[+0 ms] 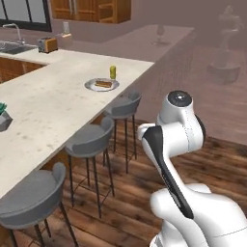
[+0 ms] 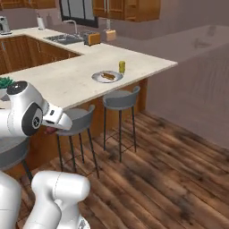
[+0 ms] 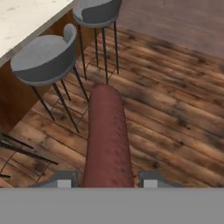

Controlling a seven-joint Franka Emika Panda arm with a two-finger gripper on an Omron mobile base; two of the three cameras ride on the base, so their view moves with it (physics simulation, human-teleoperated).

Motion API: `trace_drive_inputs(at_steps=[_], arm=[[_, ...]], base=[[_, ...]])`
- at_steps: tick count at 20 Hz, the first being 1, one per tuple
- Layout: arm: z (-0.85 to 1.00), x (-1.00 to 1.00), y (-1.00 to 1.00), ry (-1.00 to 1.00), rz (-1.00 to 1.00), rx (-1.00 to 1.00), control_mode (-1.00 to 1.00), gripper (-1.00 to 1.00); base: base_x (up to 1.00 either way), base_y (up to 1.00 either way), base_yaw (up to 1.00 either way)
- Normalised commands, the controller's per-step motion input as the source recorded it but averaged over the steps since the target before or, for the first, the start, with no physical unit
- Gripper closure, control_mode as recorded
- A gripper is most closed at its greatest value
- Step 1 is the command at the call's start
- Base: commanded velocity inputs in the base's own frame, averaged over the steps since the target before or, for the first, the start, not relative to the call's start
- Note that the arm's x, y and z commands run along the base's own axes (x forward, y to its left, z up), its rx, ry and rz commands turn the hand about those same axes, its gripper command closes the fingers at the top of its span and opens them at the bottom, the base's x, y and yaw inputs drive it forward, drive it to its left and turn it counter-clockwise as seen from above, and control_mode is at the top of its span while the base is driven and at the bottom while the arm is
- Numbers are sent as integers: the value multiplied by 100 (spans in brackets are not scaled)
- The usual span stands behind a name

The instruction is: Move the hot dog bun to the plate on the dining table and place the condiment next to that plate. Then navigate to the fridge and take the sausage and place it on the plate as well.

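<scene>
Sausage (image 3: 107, 140) is clamped between the gripper (image 3: 107, 181) fingertips, jutting forward past them. Plate (image 1: 102, 85) with what looks like the bun sits well ahead; keep your wrist level while carrying.

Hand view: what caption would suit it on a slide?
Gripper carrying a sausage above the wooden floor, bar stools nearby.

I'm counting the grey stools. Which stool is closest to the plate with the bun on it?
The stool at the far end of the row, nearest the counter's corner. It sits just below the plate and the yellow bottle; the other two stools stand nearer the camera along the counter.
</scene>
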Motion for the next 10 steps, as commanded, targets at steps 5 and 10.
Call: trace_drive_inputs(at_steps=[5, 10], arm=[[0, 0, 0, 0, 0, 0, 100, 100], [0, 0, 0, 0, 0, 0, 100, 100]], base=[[100, -49, 38], [100, -52, 39]])
